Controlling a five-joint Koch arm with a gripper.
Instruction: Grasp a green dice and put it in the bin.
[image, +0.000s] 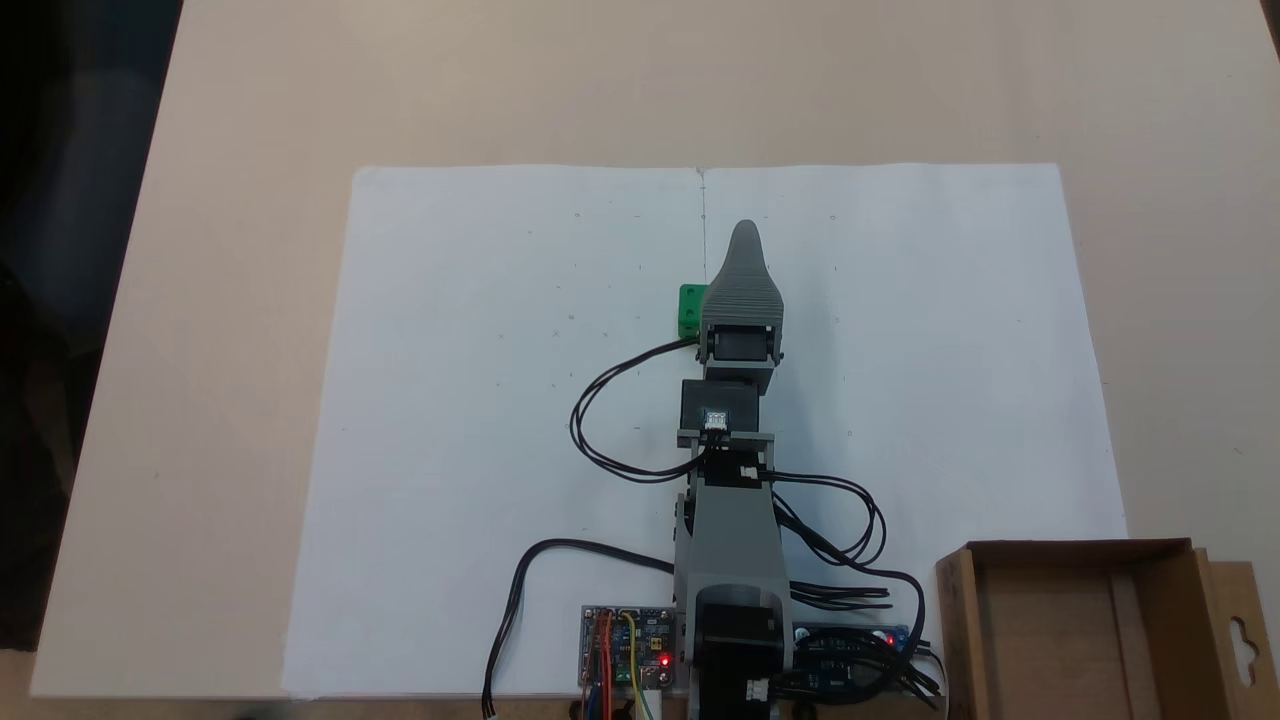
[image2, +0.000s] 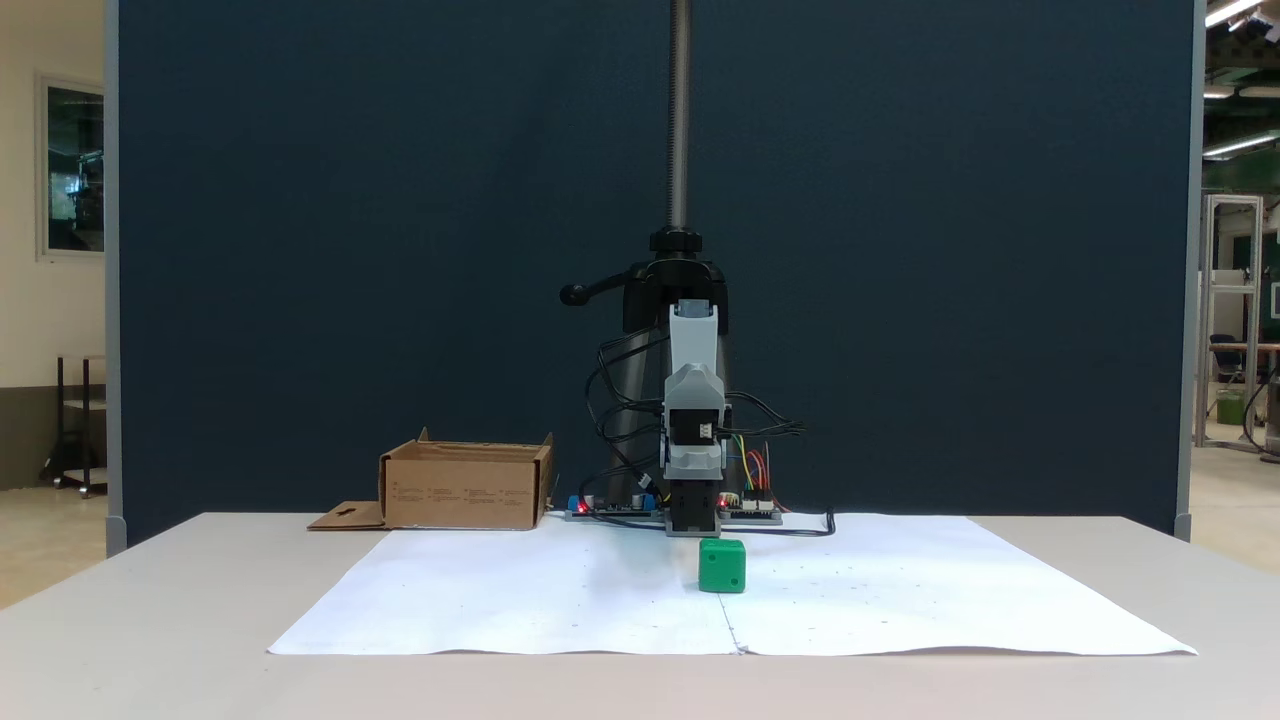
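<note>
No text can be read anywhere. The bin (image2: 466, 487), far left on the table in a fixed view, carries small printed marks, too tiny to read.

Green dice (image2: 722, 566): small bright green cube, darker pips, resting flat on white paper sheet (image2: 560, 600) near its centre fold. Bin (image2: 466, 486): shallow brown cardboard box, open top, hang-hole flap flat, well apart at paper corner.

Lab or workshop hall, dark blue partition panel (image2: 400, 250), exposed circuit boards (image: 628, 648), ceiling strip lights (image2: 1235, 12), metal frame rack (image2: 1232, 320)
</note>
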